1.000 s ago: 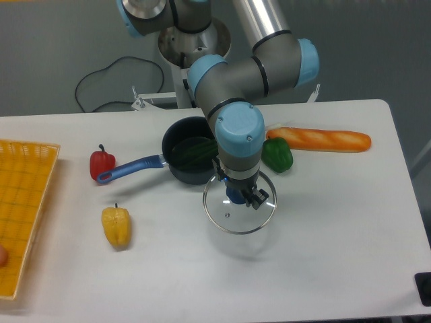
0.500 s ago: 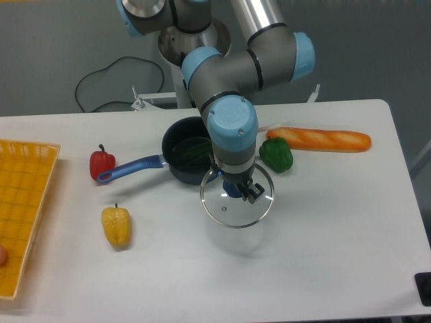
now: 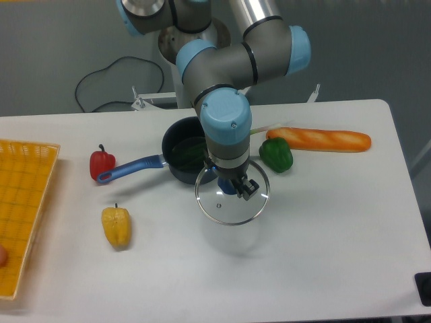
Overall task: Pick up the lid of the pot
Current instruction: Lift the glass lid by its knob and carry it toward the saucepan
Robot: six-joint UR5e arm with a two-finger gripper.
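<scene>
"Where's the pot lid (image 3: pixel 219 210)?"

"Just beside the pot (image 3: pixel 183 176), on the camera's near right of it. It's tilted, and its glass edge overlaps the pot in this view."

"And the gripper (image 3: pixel 231 180)?"

"Clamped on the lid, I'd say, at the blue knob (image 3: pixel 226 186). The contact itself is partly hidden."

"So which step is this?"

"The lift, as I judge it: grasp made, lid seemingly off the table (image 3: pixel 310 256) by the pot. How high, I can't tell."

"What next?"

"Keep the squeeze, raise it straight, and let the rim pass well apart from the pot."
</scene>
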